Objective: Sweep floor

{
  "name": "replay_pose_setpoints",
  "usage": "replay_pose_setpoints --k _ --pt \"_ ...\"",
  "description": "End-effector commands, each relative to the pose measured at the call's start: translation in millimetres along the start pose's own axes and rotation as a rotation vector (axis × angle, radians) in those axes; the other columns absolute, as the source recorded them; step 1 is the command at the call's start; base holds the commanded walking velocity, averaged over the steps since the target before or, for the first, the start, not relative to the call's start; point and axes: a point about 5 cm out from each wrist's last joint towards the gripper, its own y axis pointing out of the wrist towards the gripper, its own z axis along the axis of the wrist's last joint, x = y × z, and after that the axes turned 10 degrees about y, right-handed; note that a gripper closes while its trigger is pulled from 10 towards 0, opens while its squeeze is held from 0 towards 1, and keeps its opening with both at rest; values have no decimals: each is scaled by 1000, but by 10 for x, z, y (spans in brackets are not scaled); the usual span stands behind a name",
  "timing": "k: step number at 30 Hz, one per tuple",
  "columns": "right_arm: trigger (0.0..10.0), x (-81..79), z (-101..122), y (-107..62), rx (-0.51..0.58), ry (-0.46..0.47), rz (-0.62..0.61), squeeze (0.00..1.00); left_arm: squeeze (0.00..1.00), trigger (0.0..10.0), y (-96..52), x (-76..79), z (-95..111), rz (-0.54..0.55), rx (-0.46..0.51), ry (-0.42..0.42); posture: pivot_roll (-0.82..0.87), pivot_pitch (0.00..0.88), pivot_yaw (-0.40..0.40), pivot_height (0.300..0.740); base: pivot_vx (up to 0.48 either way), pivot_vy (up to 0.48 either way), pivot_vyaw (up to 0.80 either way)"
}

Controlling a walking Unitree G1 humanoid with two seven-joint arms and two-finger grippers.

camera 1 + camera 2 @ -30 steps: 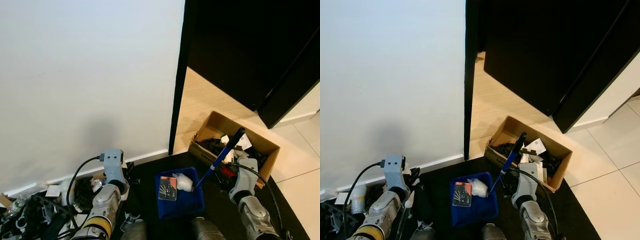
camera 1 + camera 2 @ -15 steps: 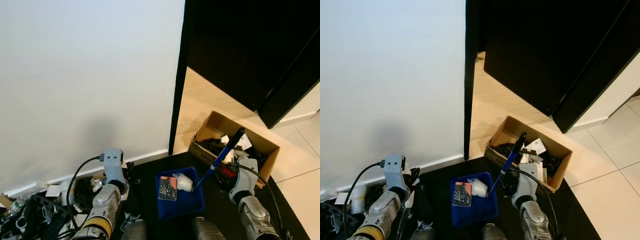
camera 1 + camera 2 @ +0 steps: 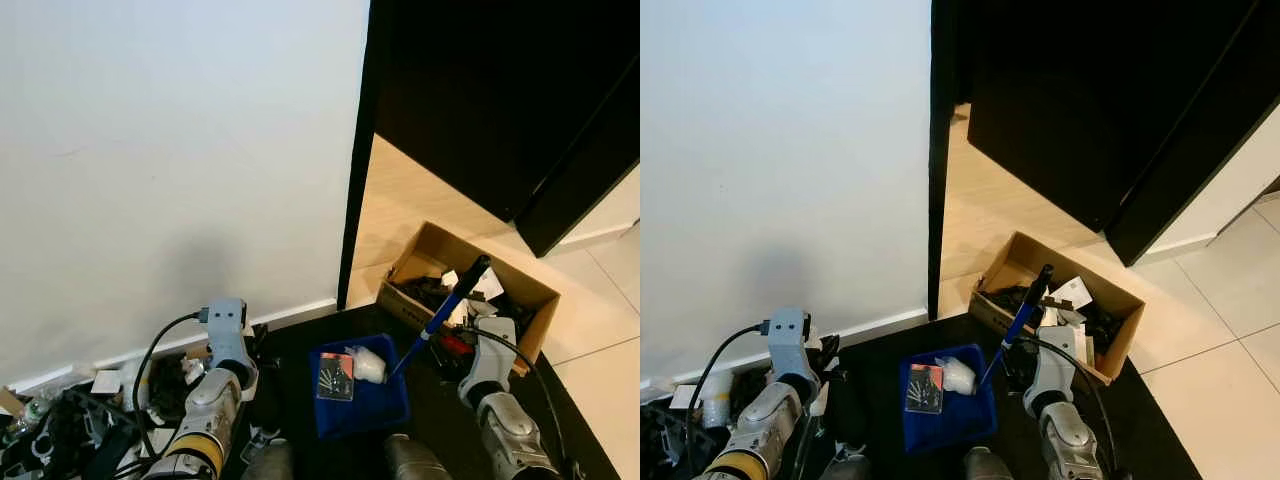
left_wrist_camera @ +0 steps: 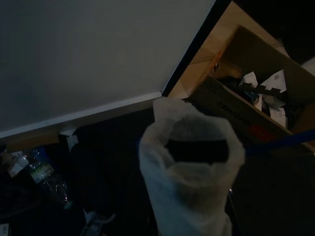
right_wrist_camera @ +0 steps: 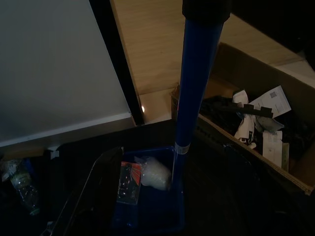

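Observation:
A blue dustpan [image 3: 365, 402] rests on the black mat in front of me, holding a red-and-black packet [image 3: 335, 376] and a crumpled white wad [image 3: 368, 364]. Its blue handle [image 3: 445, 310] slants up toward the right, ending in a black cap. My right gripper [image 3: 447, 336] is shut on that handle low down; in the right wrist view the handle [image 5: 194, 88] runs down to the pan [image 5: 157, 214]. My left gripper [image 3: 250, 350] sits at the lower left, shut on a white-wrapped handle [image 4: 189, 162] that stands close before its camera.
An open cardboard box [image 3: 522, 277] of paper and dark scraps stands right of the pan. A black door frame [image 3: 355, 200] divides the white wall from a wooden floor. Cables, a plastic bottle [image 4: 42, 174] and loose clutter lie along the skirting at lower left.

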Motion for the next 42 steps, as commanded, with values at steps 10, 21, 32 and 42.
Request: replay_pose_setpoints --k 10,21,32,42 --pt "10000 31 -53 -42 -18 12 -15 0 0 10000 -58 25 -126 2 -38 -22 28 174 -14 740 0 0 0" --pt "10000 34 -55 -43 -18 12 -16 0 0 10000 -59 27 -129 1 -38 -23 28 174 -14 740 0 0 0" --pt "10000 31 -53 -41 -17 12 -16 0 0 10000 -59 22 -129 2 -40 -23 28 174 -13 740 0 0 0" --pt "10000 33 -50 -40 -17 12 -16 0 0 10000 -57 24 -128 2 -40 -23 28 173 -14 740 0 0 0"
